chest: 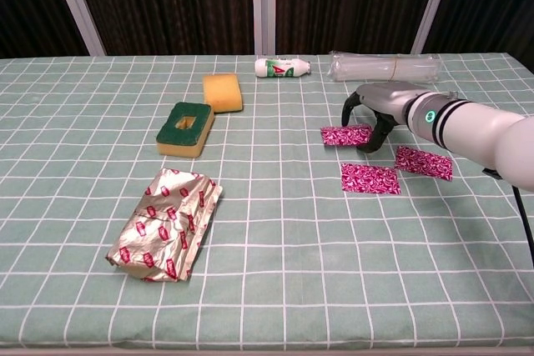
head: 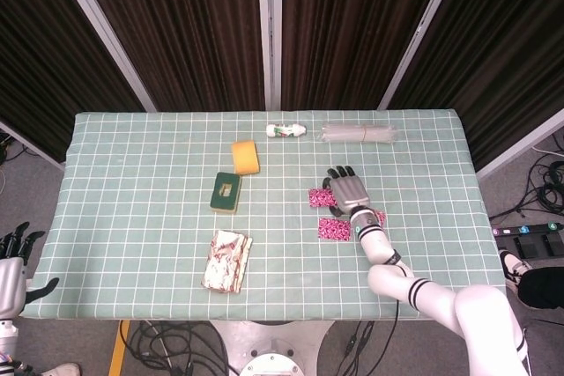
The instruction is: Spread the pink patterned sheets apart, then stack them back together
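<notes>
Pink patterned sheet (chest: 346, 134) lifts at its edge, pinched by the right hand (chest: 375, 110).

Right hand (chest: 377, 111): palm down, fingers curled, fingertips (chest: 367, 146) just off the tabletop.
Left hand (head: 16, 257): hanging beside the table, fingers apart.

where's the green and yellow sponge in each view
Head view: the green and yellow sponge lies left of centre on the table, just below and left of the plain yellow sponge.
Chest view: the same sponge lies in the upper left part of the table, again below and left of the plain yellow sponge.
Shared landmark: the crumpled foil wrapper lies nearer the robot than it in both.
</notes>
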Controlling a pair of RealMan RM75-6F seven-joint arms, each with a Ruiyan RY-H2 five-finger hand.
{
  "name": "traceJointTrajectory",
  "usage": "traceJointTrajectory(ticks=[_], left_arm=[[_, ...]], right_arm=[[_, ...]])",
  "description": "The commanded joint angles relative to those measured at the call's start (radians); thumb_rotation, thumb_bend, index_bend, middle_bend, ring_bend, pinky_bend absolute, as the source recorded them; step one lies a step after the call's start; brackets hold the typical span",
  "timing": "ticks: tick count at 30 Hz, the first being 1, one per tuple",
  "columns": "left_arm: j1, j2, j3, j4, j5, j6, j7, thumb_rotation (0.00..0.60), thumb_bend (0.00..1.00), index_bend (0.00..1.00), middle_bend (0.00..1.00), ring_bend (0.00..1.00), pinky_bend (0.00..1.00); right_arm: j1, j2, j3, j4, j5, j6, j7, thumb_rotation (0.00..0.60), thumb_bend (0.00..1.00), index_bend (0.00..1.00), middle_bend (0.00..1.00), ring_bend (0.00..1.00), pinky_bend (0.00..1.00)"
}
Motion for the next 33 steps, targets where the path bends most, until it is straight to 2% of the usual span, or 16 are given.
traceJointTrajectory(ticks=[1, 12, 18, 23, 33], left_arm=[[0.0, 0.001, -0.001, 0.001, -0.001, -0.001, -0.001, 0.6, 0.12, 0.27, 0.2, 0.15, 0.17], [-0.015, -0.009, -0.002, 0.013, 0.013, -0.016, -0.008, 0.6, 0.12, 0.27, 0.2, 0.15, 0.17], [-0.023, -0.012, -0.003, 0.016, 0.02, -0.022, -0.011, 0.6, 0.12, 0.27, 0.2, 0.15, 0.17], [-0.026, -0.013, -0.003, 0.017, 0.02, -0.025, -0.013, 0.6, 0.12, 0.27, 0.2, 0.15, 0.17], [-0.015, -0.013, 0.001, 0.018, 0.011, -0.018, -0.02, 0.6, 0.12, 0.27, 0.2, 0.15, 0.17]], right_arm=[[-0.024, 0.037, -0.004, -0.057, -0.008, 0.037, -0.003, 0.594, 0.25, 0.42, 0.1, 0.0, 0.0], [-0.161, 0.201, -0.055, -0.417, 0.07, 0.241, -0.098, 0.533, 0.25, 0.39, 0.1, 0.0, 0.0], [-0.204, 0.238, -0.087, -0.559, 0.127, 0.327, -0.16, 0.511, 0.25, 0.38, 0.1, 0.0, 0.0], [-0.212, 0.225, -0.113, -0.576, 0.121, 0.34, -0.178, 0.511, 0.24, 0.38, 0.1, 0.0, 0.0], [-0.191, 0.141, -0.121, -0.466, 0.026, 0.315, -0.161, 0.515, 0.24, 0.36, 0.1, 0.0, 0.0]])
